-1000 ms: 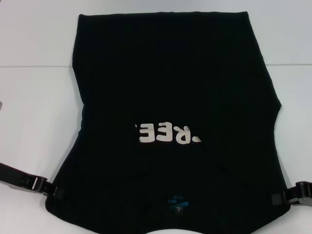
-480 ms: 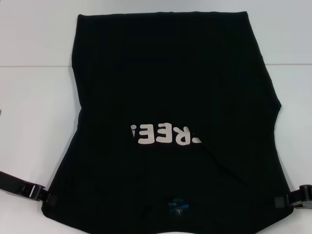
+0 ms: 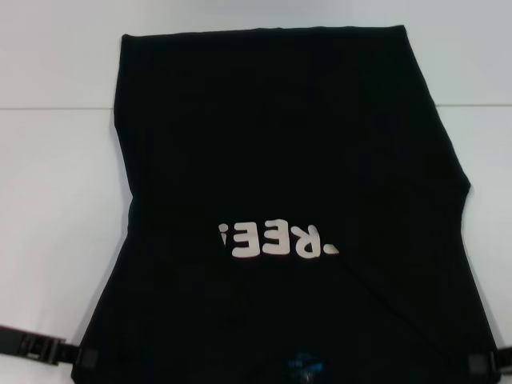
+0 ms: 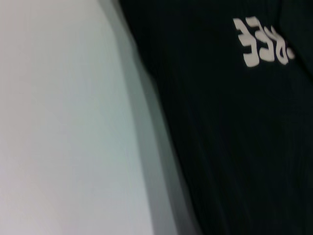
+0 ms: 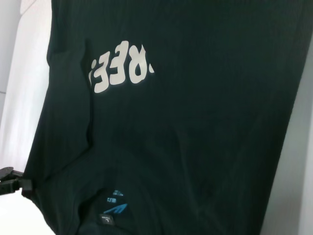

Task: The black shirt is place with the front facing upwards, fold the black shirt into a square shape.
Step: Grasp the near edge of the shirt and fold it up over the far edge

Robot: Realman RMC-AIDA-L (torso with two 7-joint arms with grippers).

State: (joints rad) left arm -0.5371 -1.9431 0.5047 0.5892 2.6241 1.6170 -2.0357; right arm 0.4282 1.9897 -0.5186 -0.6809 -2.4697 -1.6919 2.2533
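White worktop carries the black shirt, spread flat with its collar end nearest the robot. Left hand and right hand each pinch a near shoulder corner. Limp, light cloth; grip edges, keeping it taut

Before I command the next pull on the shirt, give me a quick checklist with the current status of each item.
1. Left gripper at the near left corner of the black shirt: ok.
2. Right gripper at the near right corner: ok.
3. Both grips closed on the cloth: ok; whether firmly: cannot tell.
4. Front facing up, cream letters showing: ok.
5. Cloth flat: not ok, a diagonal crease runs from beside the letters toward the right gripper.
6. Far hem straight on the white table: ok.
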